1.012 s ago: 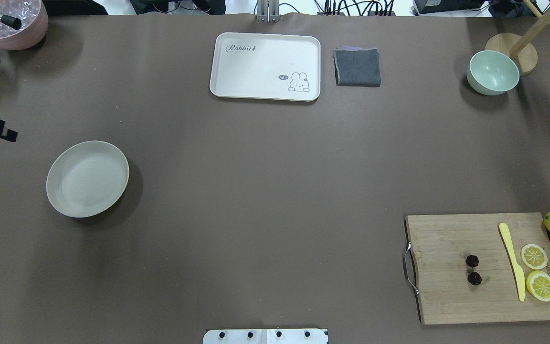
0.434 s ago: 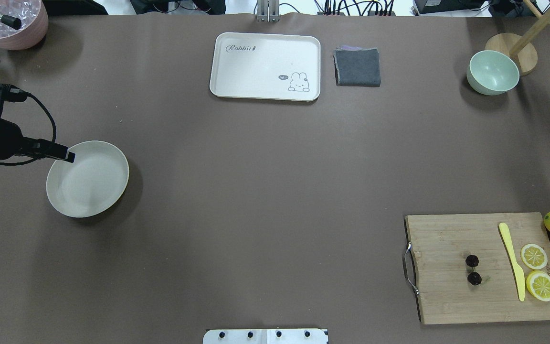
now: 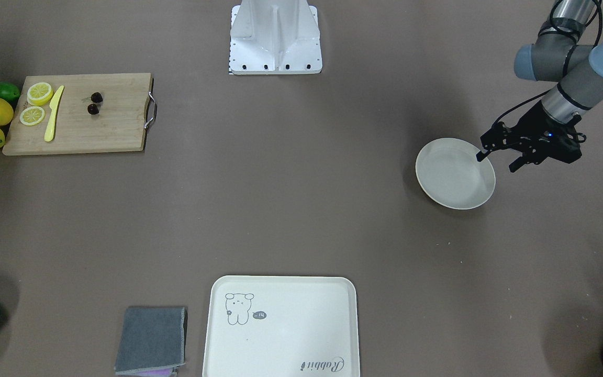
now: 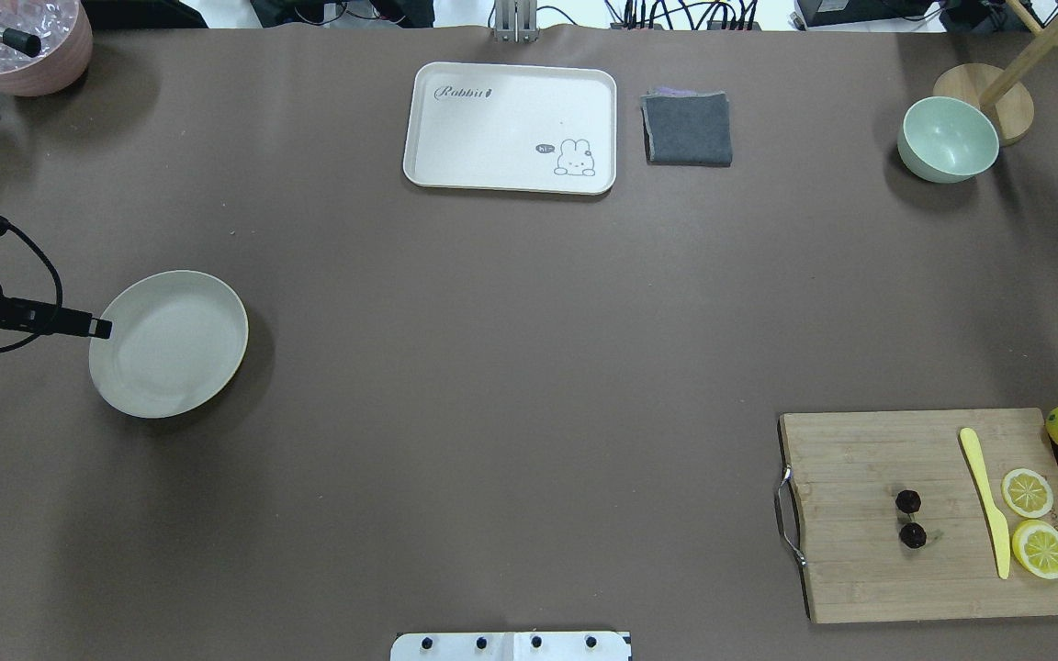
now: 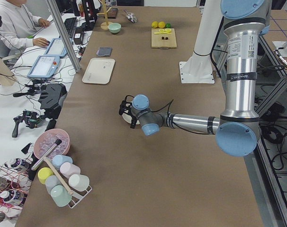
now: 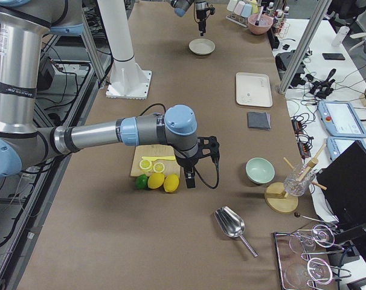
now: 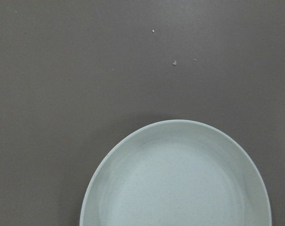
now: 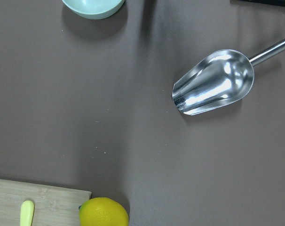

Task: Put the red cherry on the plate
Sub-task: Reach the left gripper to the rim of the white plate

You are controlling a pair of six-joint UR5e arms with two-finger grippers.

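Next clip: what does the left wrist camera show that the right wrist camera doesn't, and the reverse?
Only the left wrist view shows the plate, empty, with a few crumbs beyond it. Only the right wrist view shows the metal scoop, a lemon, the pale green bowl, and a corner of the cutting board with the yellow knife tip. Both share only the brown table cover.

The cream tray, at top centre of the overhead view, carries the word "Rabbit" in dark script in its upper left corner. Near its lower right corner a small dark speech bubble beside the drawn rabbit reads "hi~". In the front-facing view, at bottom centre, both appear upside down. In the left side view, at the upper right, dark lettering runs down the silver tube of the near arm, too small to read.
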